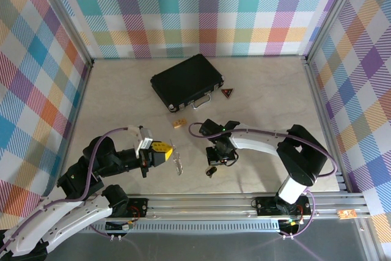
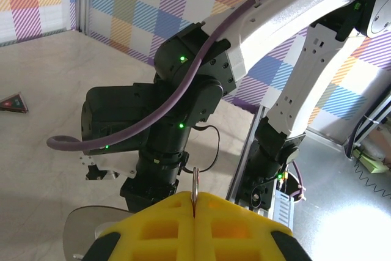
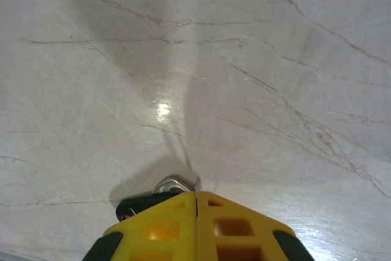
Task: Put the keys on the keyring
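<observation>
My left gripper [image 1: 170, 153] is shut on the keyring [image 1: 178, 164], a pale silvery loop that hangs from its yellow fingertips above the table. In the left wrist view the keyring [image 2: 195, 181] stands edge-on, pinched between the closed yellow fingers [image 2: 159, 224]. My right gripper [image 1: 215, 164] is down at the table, a short way right of the keyring. In the right wrist view its jaws [image 3: 197, 195] are closed on a thin silvery sliver of a key [image 3: 197, 183]. A black-headed key [image 3: 143, 203] lies on the table by the right gripper's fingertips and shows as a dark spot [image 1: 212, 171] from above.
A black case [image 1: 186, 80] lies at the back centre, with a red-and-black triangle [image 1: 228, 93] to its right and a small tan block [image 1: 178, 123] in front of it. The metal rail [image 1: 244, 200] runs along the near edge. The right arm [image 2: 183, 96] looms close ahead of the left wrist camera.
</observation>
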You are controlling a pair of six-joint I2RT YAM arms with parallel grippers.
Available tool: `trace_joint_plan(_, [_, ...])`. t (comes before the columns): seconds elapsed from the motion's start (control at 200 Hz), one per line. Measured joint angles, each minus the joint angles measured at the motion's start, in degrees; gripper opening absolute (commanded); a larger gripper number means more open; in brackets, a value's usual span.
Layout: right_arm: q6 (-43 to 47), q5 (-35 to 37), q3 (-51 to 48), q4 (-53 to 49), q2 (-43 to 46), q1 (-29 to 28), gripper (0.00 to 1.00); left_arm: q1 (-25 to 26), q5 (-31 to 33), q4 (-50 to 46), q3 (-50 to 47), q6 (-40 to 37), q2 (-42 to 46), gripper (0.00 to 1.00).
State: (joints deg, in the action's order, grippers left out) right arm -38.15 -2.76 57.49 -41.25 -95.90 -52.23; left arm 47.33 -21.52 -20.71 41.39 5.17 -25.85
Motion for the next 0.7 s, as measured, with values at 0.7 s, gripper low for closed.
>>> trace_joint_plan(0.7, [18.2,3.1,22.1,-30.6,-16.6,1.6,0.00,0.0,0.1,-0.4,0.0,-0.3,2.2,0.00])
